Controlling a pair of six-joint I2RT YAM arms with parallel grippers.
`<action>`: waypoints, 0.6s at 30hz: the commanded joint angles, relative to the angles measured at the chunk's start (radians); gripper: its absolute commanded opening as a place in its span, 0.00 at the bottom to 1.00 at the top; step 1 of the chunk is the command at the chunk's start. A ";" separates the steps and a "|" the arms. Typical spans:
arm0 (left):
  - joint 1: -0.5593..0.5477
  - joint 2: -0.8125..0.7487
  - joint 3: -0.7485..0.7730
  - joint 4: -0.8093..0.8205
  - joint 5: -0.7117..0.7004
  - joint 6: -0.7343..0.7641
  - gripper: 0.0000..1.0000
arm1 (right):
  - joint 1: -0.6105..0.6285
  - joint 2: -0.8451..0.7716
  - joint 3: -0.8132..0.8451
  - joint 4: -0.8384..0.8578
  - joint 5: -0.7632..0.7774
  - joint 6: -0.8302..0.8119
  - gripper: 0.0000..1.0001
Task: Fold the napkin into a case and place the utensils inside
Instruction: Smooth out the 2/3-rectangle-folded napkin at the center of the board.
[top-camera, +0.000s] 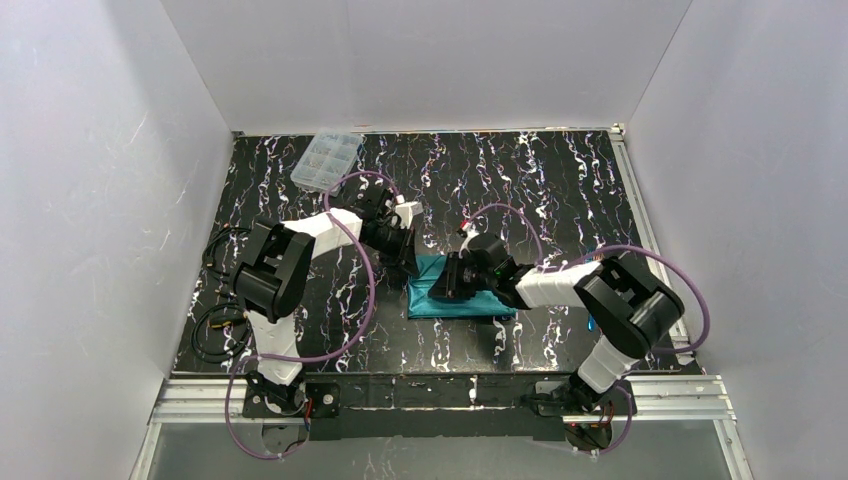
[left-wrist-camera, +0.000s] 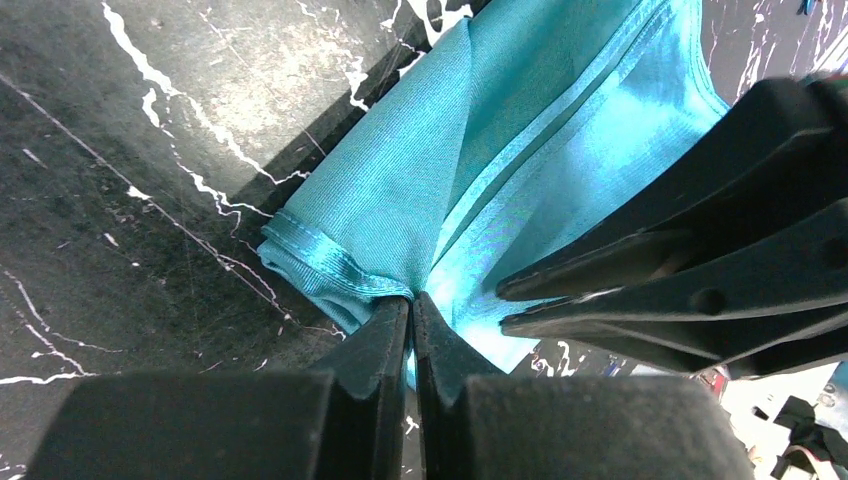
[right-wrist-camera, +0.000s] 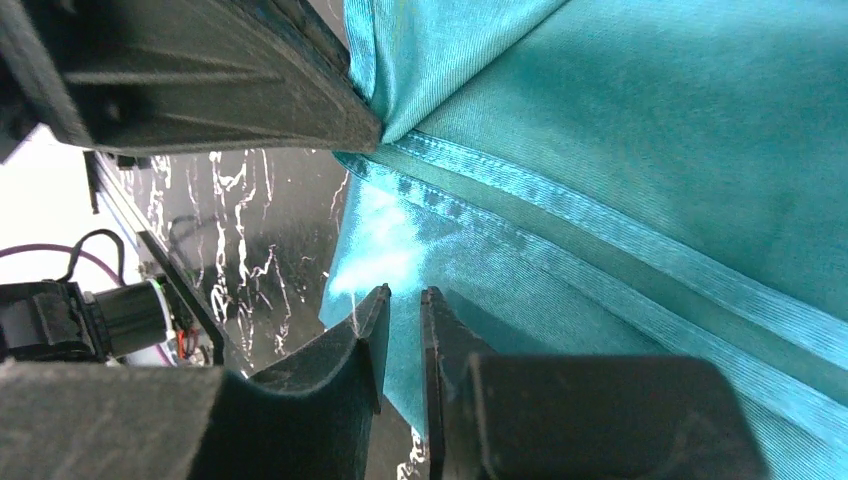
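On the black, white-veined table (top-camera: 560, 200), a little nearer its front edge than its back, lay the teal napkin (top-camera: 440, 308). It was folded into a flat rectangle, its lighter hem running in stripes across the layers. At its far-left corner, the left gripper (left-wrist-camera: 411, 300) had its fingers pressed together on the hemmed edge. In the right wrist view the cloth rose to a point where those fingertips nipped it.

The right gripper (right-wrist-camera: 402, 298) lay low over the napkin, pointing left toward the other one. Its fingers stood only a narrow slit apart, tips at a lower layer of cloth. Whether a layer sat between them could not be told. The two grippers were close together but did not touch.

The left arm rose from its base at the near-left edge to a dark elbow out over the left side of the table. From there its white forearm reached right and away, the wrist bent down to the corner. The right arm climbed from the near-right base to a bulky elbow on the right. Its white forearm ran left, almost level, across to the napkin.

A clear plastic box (top-camera: 325, 160) sat at the far-left of the table by the back wall, well apart from the napkin. Purple cables (top-camera: 365, 290) looped along both arms.
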 joint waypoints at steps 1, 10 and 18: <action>-0.018 -0.001 -0.022 0.007 0.035 0.008 0.03 | -0.055 -0.101 0.051 -0.073 0.011 0.008 0.27; -0.020 -0.010 -0.046 0.038 0.049 0.004 0.05 | -0.104 0.031 0.184 -0.018 -0.050 0.090 0.21; -0.019 -0.009 -0.055 0.010 0.027 0.030 0.05 | -0.130 0.193 0.224 0.066 -0.087 0.155 0.17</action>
